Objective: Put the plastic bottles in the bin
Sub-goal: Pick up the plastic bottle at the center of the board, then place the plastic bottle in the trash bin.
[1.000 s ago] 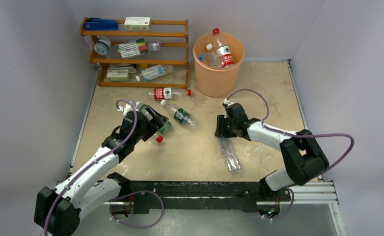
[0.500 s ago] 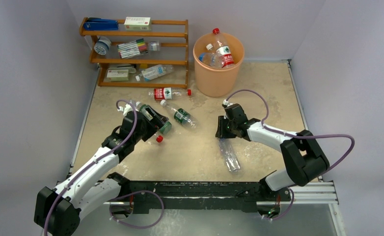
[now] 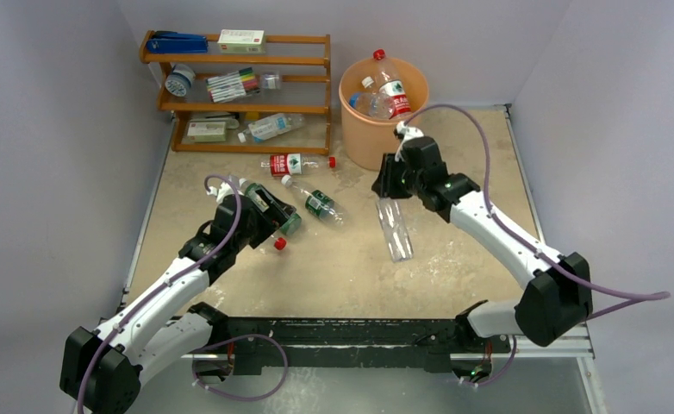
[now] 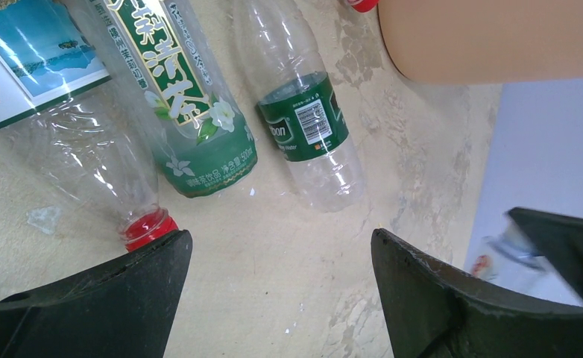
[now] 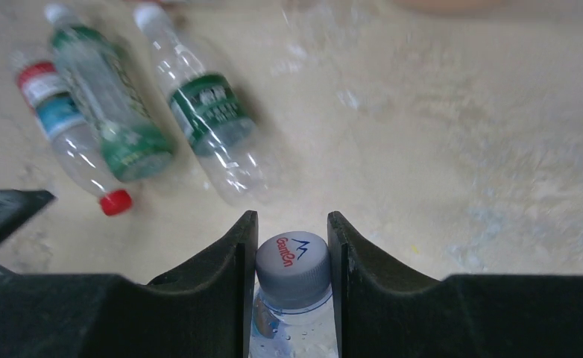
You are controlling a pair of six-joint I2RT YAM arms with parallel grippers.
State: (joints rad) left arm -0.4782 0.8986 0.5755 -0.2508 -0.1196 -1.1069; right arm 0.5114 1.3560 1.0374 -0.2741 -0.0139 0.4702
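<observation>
Enclosing the scene on three sides, pale lilac walls (image 3: 58, 172) rise around a tan, mottled table (image 3: 333, 276). A wooden shelf (image 3: 299, 109) stands at the far left against the back wall. The orange bin (image 3: 359, 129) stands upright just to its right, holding a red-capped bottle (image 3: 394, 90) propped cap up and a white-capped bottle (image 3: 366, 102) beside it.

The right gripper (image 3: 390, 191) hovers just in front of the bin's near wall, clamped tight on the neck of a clear bottle (image 3: 396, 233). Its wrist view shows both fingers (image 5: 232, 253) pinching directly under the grey cap (image 5: 292, 257). That bottle hangs cap up and base down, its long axis near vertical with the base swung a little toward the near edge. It appears clear of the table.

The left gripper (image 3: 277, 216) sits low at the left middle, spread wide with nothing between its fingers. Three bottles lie flat beneath and beside it. A green tea bottle (image 4: 191, 97) and a dark-green-labelled bottle (image 3: 318, 203) lie almost parallel, caps toward the far left. A blue-labelled bottle (image 4: 80, 149) points its red cap (image 4: 148, 227) toward the near edge. A red-labelled bottle (image 3: 292, 163) lies crosswise in front of the shelf, cap to the right. One more clear bottle, the shelf bottle (image 3: 273, 127), lies on the lowest board.
</observation>
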